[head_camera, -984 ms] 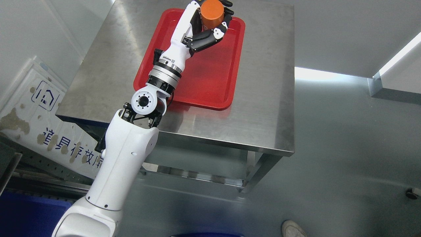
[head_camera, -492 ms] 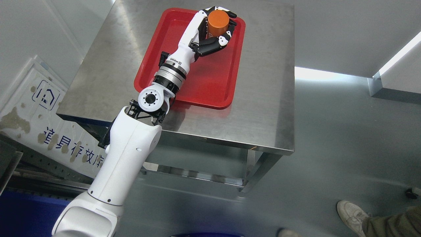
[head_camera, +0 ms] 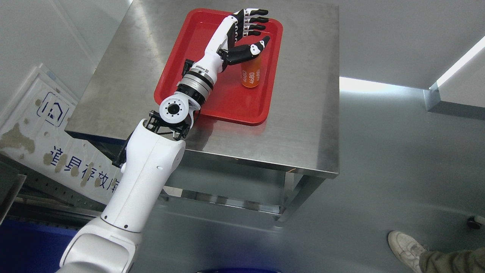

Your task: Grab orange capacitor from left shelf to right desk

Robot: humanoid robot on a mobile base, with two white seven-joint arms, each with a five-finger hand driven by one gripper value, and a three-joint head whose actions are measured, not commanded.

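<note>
At the bottom right corner I see a person's shoe (head_camera: 403,246) and trouser leg on the grey floor. Nearer the left edge, my white left arm rises from the lower left and reaches up over a steel bench (head_camera: 303,125). On the bench lies a red tray (head_camera: 231,112). The orange capacitor (head_camera: 251,74) stands upright in the tray's far right part, white numbers on its side. My left hand (head_camera: 246,36) hovers just beyond and above it, fingers spread wide and holding nothing, the thumb overlapping the capacitor's top in my view.
</note>
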